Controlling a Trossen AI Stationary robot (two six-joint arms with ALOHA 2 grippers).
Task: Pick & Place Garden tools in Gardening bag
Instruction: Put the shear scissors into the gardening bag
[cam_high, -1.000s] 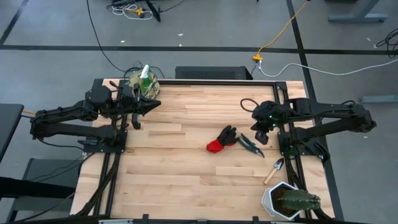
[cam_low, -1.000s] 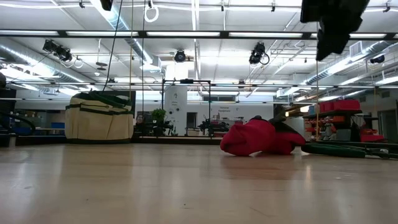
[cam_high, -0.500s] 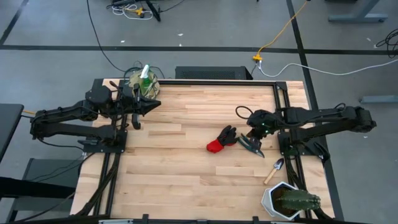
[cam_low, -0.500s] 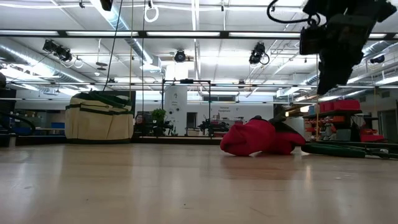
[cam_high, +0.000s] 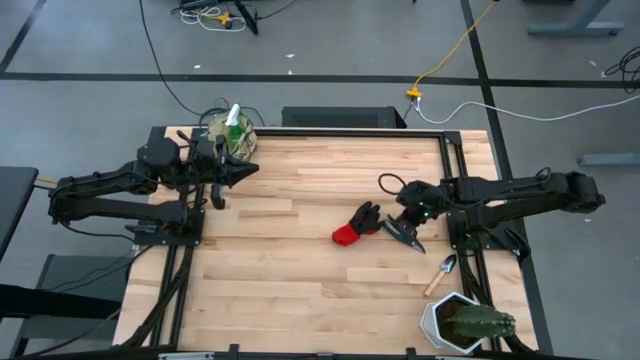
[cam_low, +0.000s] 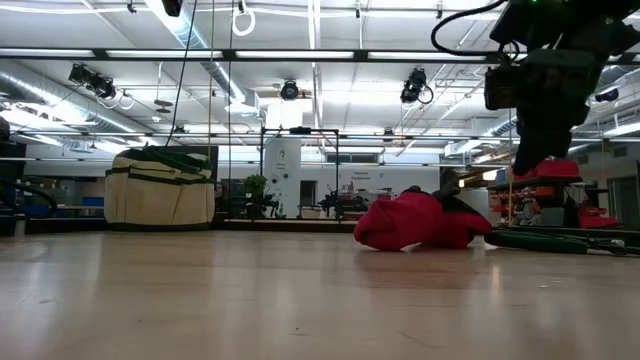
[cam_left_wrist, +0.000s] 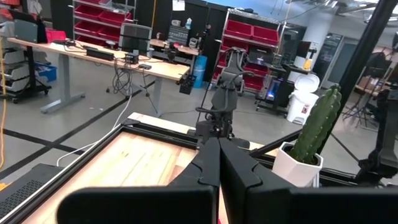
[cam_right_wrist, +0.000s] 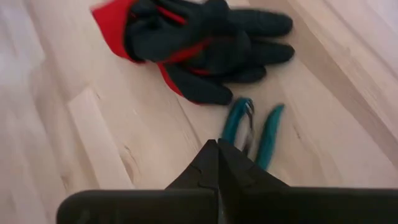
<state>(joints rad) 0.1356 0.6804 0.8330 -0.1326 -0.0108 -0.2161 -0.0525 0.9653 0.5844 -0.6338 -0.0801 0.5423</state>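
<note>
The red-and-black glove (cam_high: 357, 223) (cam_right_wrist: 199, 43) lies flat at the table's middle. The pruning shears (cam_high: 412, 241) (cam_right_wrist: 268, 132) lie just to its right, their teal handles showing in the right wrist view. My right gripper (cam_high: 404, 222) (cam_right_wrist: 217, 144) hangs shut above the shears, slanting down and clear of the table (cam_low: 528, 165). A wooden-handled trowel (cam_high: 442, 272) lies near the right edge. The beige gardening bag (cam_high: 230, 138) (cam_low: 160, 188) stands at the far left with the green spray bottle (cam_high: 233, 118) sticking out of it. Beside the bag, my left gripper (cam_high: 238, 170) (cam_left_wrist: 219, 142) is held level and shut.
A white pot with a green cactus (cam_high: 465, 322) (cam_left_wrist: 311, 137) stands at the near right corner. A black frame (cam_high: 445, 160) runs along the table's far and right sides. Bare wood (cam_high: 290, 290) lies between the bag and the glove and along the near edge.
My right gripper has come down toward the pruning shears and a little toward the table's left, staying shut, and has rolled slightly. The glove, the shears and the bag have kept their places.
</note>
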